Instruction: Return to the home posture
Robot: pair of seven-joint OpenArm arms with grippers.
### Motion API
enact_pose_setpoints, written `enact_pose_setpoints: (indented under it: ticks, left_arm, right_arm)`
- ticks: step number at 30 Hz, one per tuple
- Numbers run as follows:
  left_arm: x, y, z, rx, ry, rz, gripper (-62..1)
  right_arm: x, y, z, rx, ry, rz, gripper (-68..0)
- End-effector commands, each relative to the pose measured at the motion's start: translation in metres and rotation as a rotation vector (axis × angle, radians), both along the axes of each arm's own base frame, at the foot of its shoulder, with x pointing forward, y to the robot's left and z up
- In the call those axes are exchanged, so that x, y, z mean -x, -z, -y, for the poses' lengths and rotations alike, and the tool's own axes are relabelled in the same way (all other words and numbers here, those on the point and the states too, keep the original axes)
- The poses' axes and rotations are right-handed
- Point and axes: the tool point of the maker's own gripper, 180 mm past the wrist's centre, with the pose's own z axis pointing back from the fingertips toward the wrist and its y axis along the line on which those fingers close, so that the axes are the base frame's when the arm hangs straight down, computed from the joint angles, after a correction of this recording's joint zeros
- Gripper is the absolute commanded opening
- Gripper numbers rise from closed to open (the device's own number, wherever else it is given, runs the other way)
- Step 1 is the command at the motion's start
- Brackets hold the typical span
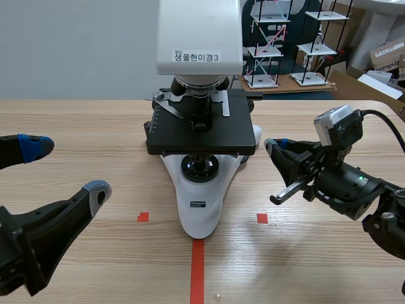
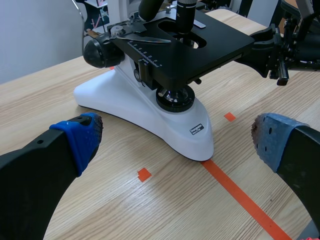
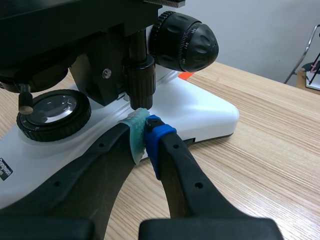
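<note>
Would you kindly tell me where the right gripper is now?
In the scene view, the right gripper is right of the microscope, beside its stage; the wrist view shows its shut tips just beneath a black knob.

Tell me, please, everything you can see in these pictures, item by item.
microscope: one, white body with black stage, at the middle of the table, its base on the end of the tape line
table: one, light wood, under everything
tape line: one, orange-red, running from the microscope's base toward the robot
tape squares: two, orange-red, one on each side of the base
shelf racks: two, black frames with white shelves, behind the table
cardboard boxes: some, brown, far right behind the table
left hand: one, black with blue pads, open, left of the microscope
right hand: one, black, shut, tips at the microscope's right side under the stage
</note>
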Motion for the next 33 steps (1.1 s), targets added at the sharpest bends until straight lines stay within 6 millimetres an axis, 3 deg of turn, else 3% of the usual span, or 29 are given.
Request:
enact_pose_setpoints:
  ticks: [1,24,26,33]
  left_arm:
    - [-0.001,-0.006,0.0,0.021,-0.006,0.02,1.4]
    - [-0.001,-0.006,0.0,0.021,-0.006,0.02,1.4]
    - [-0.001,-0.006,0.0,0.021,-0.006,0.02,1.4]
    - [-0.001,-0.007,0.0,0.02,-0.005,0.022,1.4]
  right_arm:
    - [-0.005,-0.015,0.001,-0.014,-0.003,0.047,-66.4]
    - [-0.005,-0.009,0.003,0.011,-0.002,0.02,-66.4]
    - [-0.004,-0.007,0.004,0.018,-0.001,0.012,-62.6]
    - [0.01,-0.004,0.012,0.04,-0.012,-0.003,-36.3]
